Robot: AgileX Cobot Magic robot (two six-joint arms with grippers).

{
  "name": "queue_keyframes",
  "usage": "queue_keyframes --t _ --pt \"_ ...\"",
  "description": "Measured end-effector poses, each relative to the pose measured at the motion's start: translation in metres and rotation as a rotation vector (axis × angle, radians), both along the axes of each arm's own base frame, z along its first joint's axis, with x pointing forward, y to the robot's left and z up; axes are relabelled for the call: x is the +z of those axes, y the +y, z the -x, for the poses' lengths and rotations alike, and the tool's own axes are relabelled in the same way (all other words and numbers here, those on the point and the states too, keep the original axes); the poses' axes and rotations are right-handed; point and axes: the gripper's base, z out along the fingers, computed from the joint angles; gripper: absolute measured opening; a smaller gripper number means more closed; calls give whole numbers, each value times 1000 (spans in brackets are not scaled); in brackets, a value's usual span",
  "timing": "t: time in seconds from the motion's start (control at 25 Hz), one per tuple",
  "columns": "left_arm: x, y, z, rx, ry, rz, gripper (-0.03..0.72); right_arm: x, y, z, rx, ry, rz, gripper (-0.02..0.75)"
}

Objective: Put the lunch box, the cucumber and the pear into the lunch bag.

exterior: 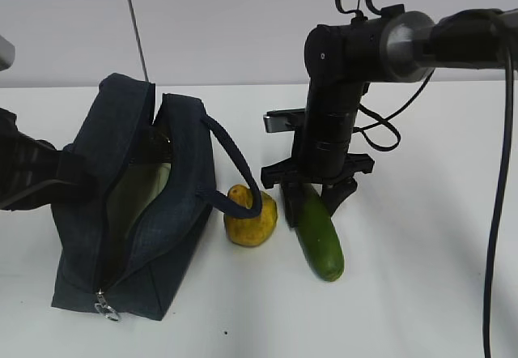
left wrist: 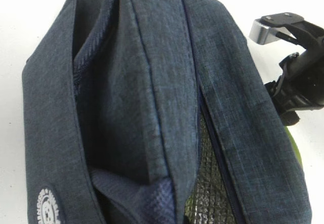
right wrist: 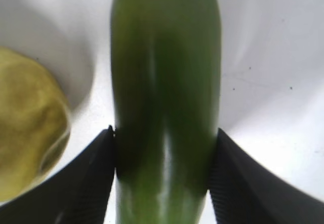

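The navy lunch bag point(exterior: 186, 155) stands at the left with its zipper open. The pale green lunch box point(exterior: 146, 189) shows inside through the opening. My left gripper point(exterior: 55, 170) pinches the bag's left wall; in the left wrist view the bag fabric point(left wrist: 152, 82) hides its fingers. The yellow pear point(exterior: 249, 219) lies right of the bag under a handle loop, and shows in the right wrist view point(right wrist: 28, 127). The dark green cucumber point(exterior: 320, 236) lies right of the pear. My right gripper point(exterior: 312, 202) is closing on its far end, fingers point(right wrist: 86, 178) against both sides of the cucumber point(right wrist: 164, 82).
The bag's handle point(exterior: 239, 172) loops out over the pear. The zipper's ring pull point(exterior: 105, 308) hangs at the bag's near bottom corner. Silver lining point(left wrist: 207, 198) shows inside the bag. White table point(exterior: 421, 293) lies to the right and in front.
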Motion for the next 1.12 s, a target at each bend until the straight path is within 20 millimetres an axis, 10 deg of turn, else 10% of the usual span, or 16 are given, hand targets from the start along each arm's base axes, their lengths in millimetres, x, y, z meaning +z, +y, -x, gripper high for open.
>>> queue_keyframes --t 0.48,0.88,1.12 --pt "0 0 0 0 1 0 -19 38 4 -23 74 -150 -5 365" --pt "0 0 0 0 1 0 -19 161 17 -21 63 -414 -247 365" --pt "0 0 0 0 1 0 -19 189 37 -10 119 -401 -516 363"
